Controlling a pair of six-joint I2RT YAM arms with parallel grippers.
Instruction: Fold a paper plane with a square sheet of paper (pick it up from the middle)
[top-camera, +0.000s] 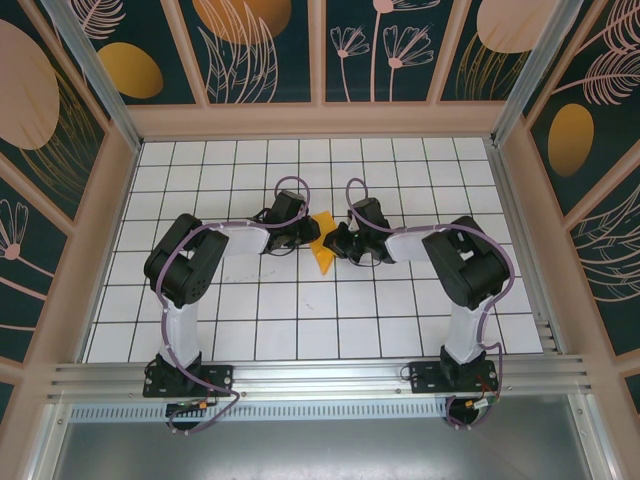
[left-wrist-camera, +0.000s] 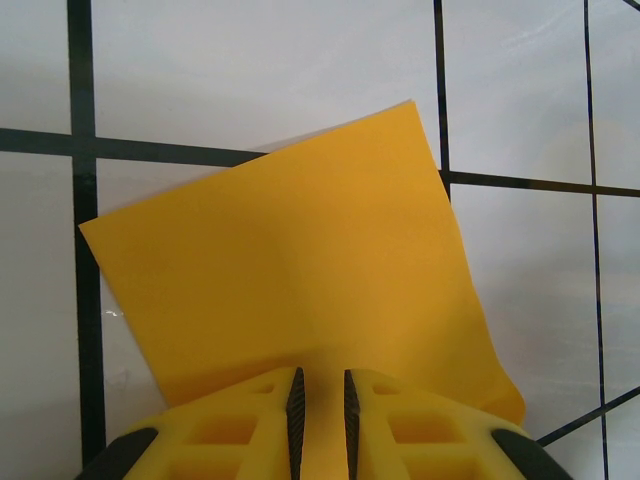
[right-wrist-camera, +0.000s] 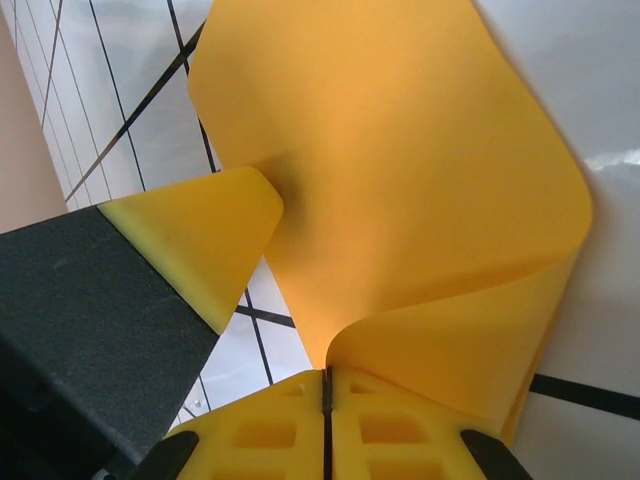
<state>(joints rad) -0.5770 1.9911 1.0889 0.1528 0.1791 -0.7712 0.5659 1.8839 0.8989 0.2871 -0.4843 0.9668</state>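
The square sheet of paper (top-camera: 323, 250), plain orange-yellow, lies on the white grid table between my two grippers. In the left wrist view the sheet (left-wrist-camera: 300, 260) spreads flat under my left gripper (left-wrist-camera: 320, 375), whose jaws stand a narrow gap apart with their tips down on it. My right gripper (right-wrist-camera: 327, 375) is shut on one edge of the sheet (right-wrist-camera: 400, 170), which curls up and over from the jaws in a loose bend. The left gripper's yellow finger (right-wrist-camera: 200, 240) presses on the paper there. From above, the left gripper (top-camera: 300, 237) and right gripper (top-camera: 338, 243) nearly meet. The paper plane is out of view.
The white table with black grid lines (top-camera: 300, 310) is walled by a pink frame with painted panels (top-camera: 320, 120). Both arm bases sit on the metal rail (top-camera: 320, 375) at the near edge.
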